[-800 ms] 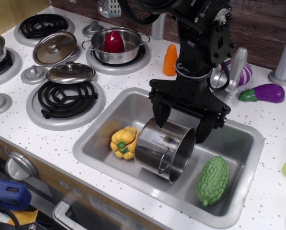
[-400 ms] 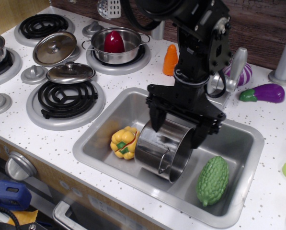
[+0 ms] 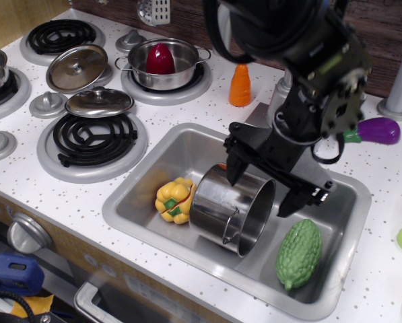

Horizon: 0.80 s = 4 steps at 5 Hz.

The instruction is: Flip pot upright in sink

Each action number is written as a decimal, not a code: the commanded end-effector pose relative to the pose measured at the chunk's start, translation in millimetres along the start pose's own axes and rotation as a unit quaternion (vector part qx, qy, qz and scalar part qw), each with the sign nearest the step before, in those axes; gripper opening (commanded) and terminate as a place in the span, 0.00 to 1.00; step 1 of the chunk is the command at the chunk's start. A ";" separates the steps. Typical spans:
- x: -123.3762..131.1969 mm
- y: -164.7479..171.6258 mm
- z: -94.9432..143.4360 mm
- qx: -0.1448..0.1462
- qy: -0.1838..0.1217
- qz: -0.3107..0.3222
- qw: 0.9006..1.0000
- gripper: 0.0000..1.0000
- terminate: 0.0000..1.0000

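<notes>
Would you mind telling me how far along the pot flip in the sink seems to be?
Done: the pot is already inside the sink, between a yellow pepper and a green gourd. In hand: the open gripper hovers at the pot's rim, one finger each side, not visibly clamped. Left: the pot lies on its side, so gripping and tipping it upright remain.

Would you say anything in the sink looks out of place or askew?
Yes: the pot lies on its side in the sink, mouth facing right, resting against the yellow pepper. The open gripper hovers over its rim.
</notes>
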State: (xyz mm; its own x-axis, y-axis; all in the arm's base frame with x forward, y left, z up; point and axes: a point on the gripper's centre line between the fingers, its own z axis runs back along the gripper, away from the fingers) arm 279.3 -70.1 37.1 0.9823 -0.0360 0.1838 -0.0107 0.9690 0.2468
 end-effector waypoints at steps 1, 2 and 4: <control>6.7 -6.8 -9.6 0.047 -0.036 0.004 0.998 1.00 0.00; 10.6 -4.9 -19.7 0.070 -0.040 -0.010 0.997 1.00 0.00; 15.3 10.4 -40.4 0.156 -0.051 -0.059 0.985 1.00 0.00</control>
State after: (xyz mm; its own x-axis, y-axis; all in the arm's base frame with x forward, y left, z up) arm 299.6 -42.4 -4.0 0.9585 -0.2103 0.1928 0.0607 0.8107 0.5823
